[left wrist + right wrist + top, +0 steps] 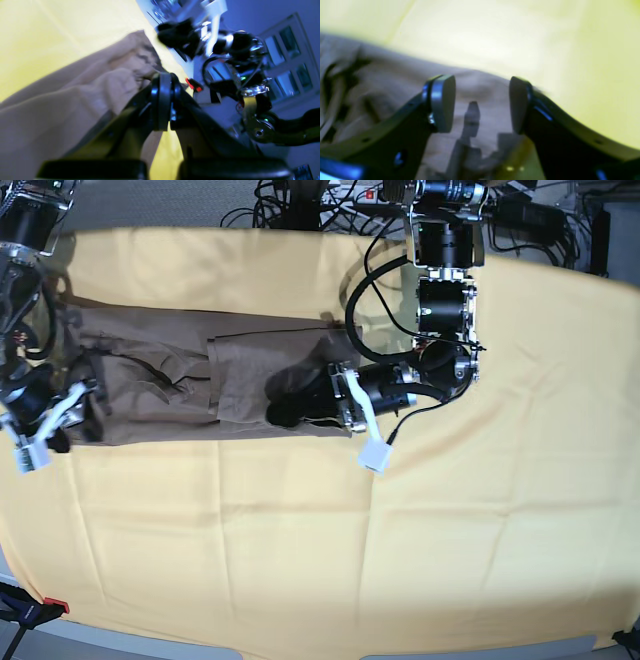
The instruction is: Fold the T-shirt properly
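Note:
The taupe T-shirt (160, 375) lies lengthwise on the yellow cloth (450, 530), with its right part folded over. My left gripper (282, 408) is raised above that folded part. In the left wrist view its fingers (162, 100) are pressed together, and the T-shirt (75, 95) lies in wrinkles well below the tips. My right gripper (75, 400) is at the shirt's left end. In the right wrist view it (480, 105) is open and empty, with both pads (443, 103) well above the T-shirt (382, 87) near its edge.
The yellow cloth covers the whole table and shows around the shirt in both wrist views (50, 30) (520, 37). Cables and arm bases (440, 240) crowd the far edge. A small red clip (55, 607) sits at the front left corner.

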`<state>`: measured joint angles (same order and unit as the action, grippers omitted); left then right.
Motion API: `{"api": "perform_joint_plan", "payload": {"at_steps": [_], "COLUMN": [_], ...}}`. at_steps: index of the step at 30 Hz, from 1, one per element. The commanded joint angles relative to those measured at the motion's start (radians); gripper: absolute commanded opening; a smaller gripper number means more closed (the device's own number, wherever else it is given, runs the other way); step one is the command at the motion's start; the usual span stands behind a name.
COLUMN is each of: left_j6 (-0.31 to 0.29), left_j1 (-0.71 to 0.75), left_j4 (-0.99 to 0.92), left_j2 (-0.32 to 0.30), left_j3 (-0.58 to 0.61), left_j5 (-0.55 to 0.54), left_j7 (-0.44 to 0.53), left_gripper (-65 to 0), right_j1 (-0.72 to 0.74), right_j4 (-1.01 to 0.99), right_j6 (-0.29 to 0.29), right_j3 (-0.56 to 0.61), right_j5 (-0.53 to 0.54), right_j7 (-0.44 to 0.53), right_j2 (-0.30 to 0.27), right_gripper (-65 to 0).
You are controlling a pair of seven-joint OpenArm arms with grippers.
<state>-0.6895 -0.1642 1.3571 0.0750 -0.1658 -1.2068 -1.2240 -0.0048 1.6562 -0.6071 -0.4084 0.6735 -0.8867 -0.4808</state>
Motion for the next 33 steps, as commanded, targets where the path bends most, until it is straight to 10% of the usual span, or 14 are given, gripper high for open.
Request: {"api": "perform_joint_plan", "payload": {"at_steps": [1, 7, 17, 33], "left_j6": [-0.009, -0.009, 0.010, 0.009], "left_j1": [-0.029, -0.044, -0.043, -0.044], "left_j4": [0.017, 0.017, 0.017, 0.016], "left_j2": [0.002, -0.047, -0.230, -0.380], "left_j3": [-0.021, -0.152, -0.184, -0.183], "left_j5": [-0.031, -0.032, -0.032, -0.069], "left_j7": [0.015, 0.013, 0.012, 0.012], "left_gripper": [-65.0, -65.0, -65.0, -65.0], "right_j1": [0.003, -0.037, -0.042, -0.047], "right_j4": [0.014, -0.101, -0.387, -0.430], "right_j6": [0.009, 0.092, 0.048, -0.060], "right_j3": [-0.036, -0.200, -0.247, -0.014], "right_j5": [0.008, 0.062, 0.385, 0.557], "right_j7": [0.007, -0.026, -0.233, -0.483], "right_j2": [-0.019, -0.018, -0.018, -0.019], "right_gripper": [-25.7, -24.1, -24.1, -26.7]}}
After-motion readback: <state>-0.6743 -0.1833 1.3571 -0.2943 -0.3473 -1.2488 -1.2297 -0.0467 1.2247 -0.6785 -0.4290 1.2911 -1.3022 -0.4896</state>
